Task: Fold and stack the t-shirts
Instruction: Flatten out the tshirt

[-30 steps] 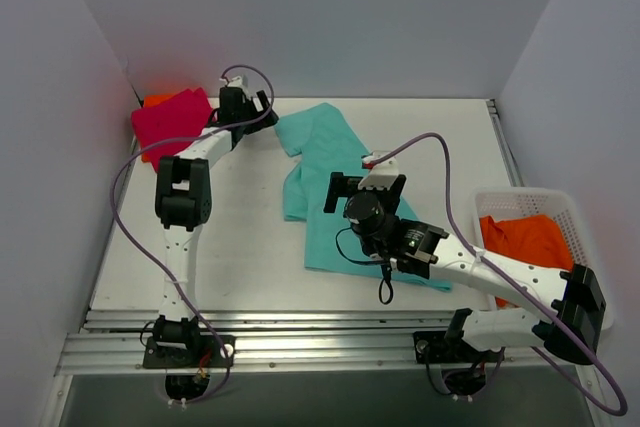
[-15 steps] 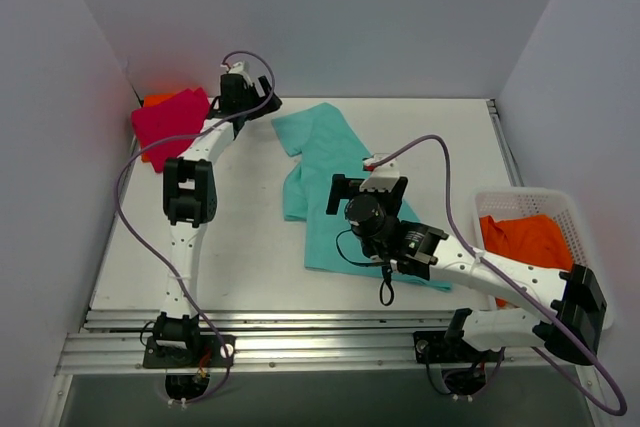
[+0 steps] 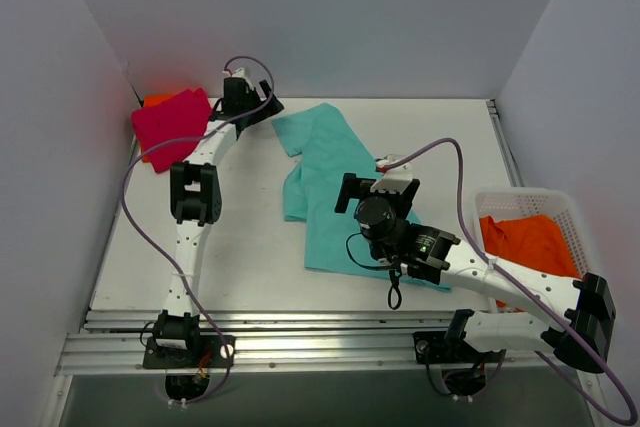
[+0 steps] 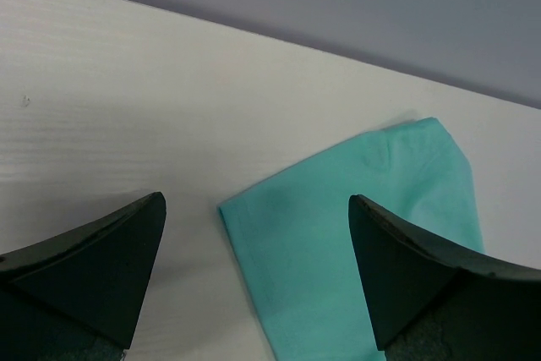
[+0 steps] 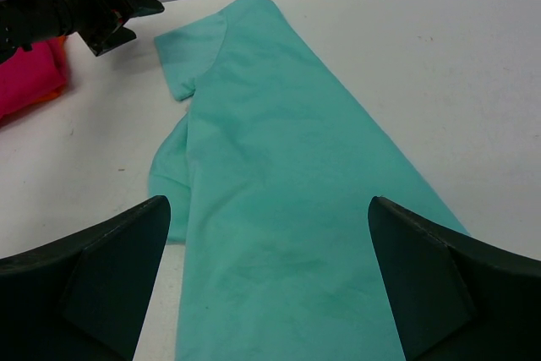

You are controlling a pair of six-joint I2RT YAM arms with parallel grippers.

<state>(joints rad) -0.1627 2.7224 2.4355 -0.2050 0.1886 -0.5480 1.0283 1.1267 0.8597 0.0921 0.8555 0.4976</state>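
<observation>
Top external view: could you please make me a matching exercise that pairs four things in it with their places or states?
Things:
1. teal t-shirt
2. magenta t-shirt
3. white basket
4. left gripper

Places or states:
A. at the right edge of the table, with an orange t-shirt inside
B. open, at the far side by the teal sleeve
C. far left corner, folded
D. middle of the table, lying partly spread

Pairs: 1-D, 2-C, 3-A, 4-B
</observation>
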